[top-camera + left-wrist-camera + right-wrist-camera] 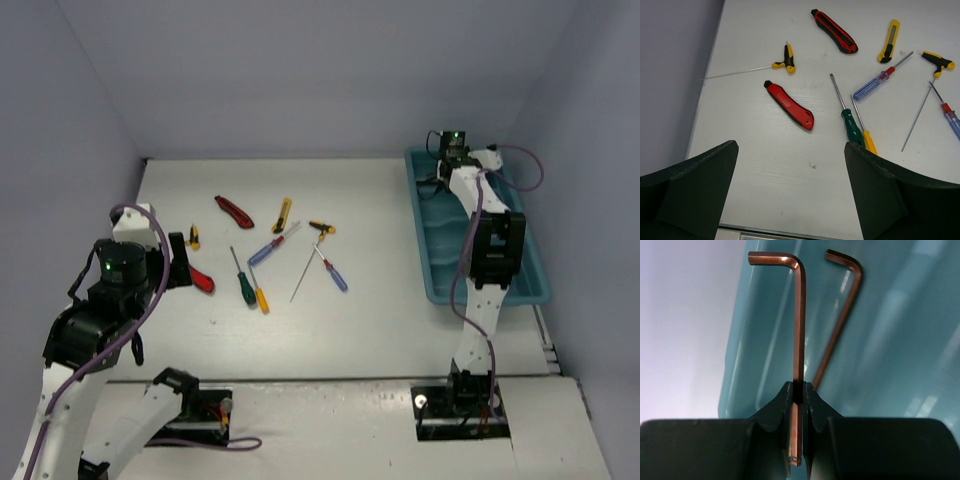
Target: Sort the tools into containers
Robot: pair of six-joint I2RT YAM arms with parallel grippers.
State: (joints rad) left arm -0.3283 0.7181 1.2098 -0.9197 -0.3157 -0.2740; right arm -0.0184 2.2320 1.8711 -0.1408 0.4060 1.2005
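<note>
A: Where do we stand, starting on our left?
B: The left jaws gape wide and hold nothing, hanging over the bench (765,175) just short of a red utility knife (789,105).
A: And past that?
B: We count about nine tools loose on the bench: a T-handle key (786,59), a second red knife (834,31), a green screwdriver (852,127) and a yellow screwdriver (869,141) side by side, a blue screwdriver (875,85), a yellow knife (889,41), then another T-handle key (939,61) and another blue screwdriver (951,119).
A: So we've sorted little?
B: We judge so. In the teal tray (435,250) on the right we can see only one hex key (840,325), lying at the far end.
A: And the right jaws?
B: Pinched shut on a second hex key (800,315) over that same end. It's a slim L with a coppery sheen, long leg clamped, short leg bent aside; whether it touches the tray floor we can't tell
</note>
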